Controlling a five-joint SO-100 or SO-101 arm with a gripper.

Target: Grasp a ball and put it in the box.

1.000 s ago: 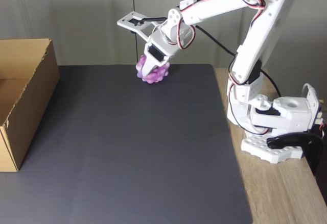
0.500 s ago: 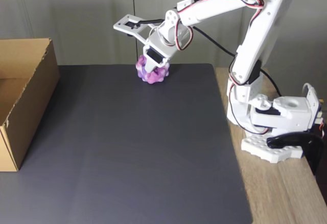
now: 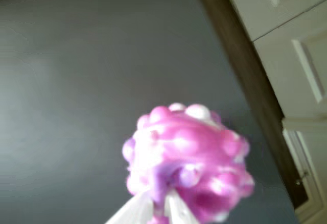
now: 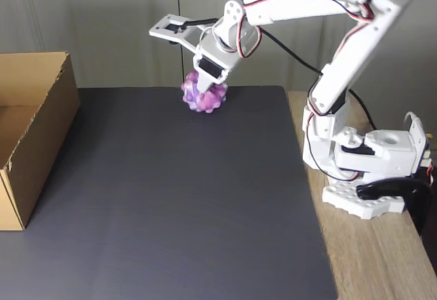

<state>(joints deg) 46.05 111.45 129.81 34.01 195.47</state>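
Your arm has stretched out and lifted slightly, end effector (image 4: 203, 88) clamped on the ball (image 4: 204, 95) over the mat's (image 4: 177, 197) far edge; the tip-only pinch could slip swinging toward the box (image 4: 41, 119).

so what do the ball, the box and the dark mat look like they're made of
The ball: probably soft rubber or silicone, glossy, judging by its shiny rounded bumps and mottled pink-purple colour. The box: brown corrugated cardboard, matte, with a rough raw top edge. The mat: smooth dark grey sheet with a faint sheen, perhaps plastic or rubber; hard to tell.
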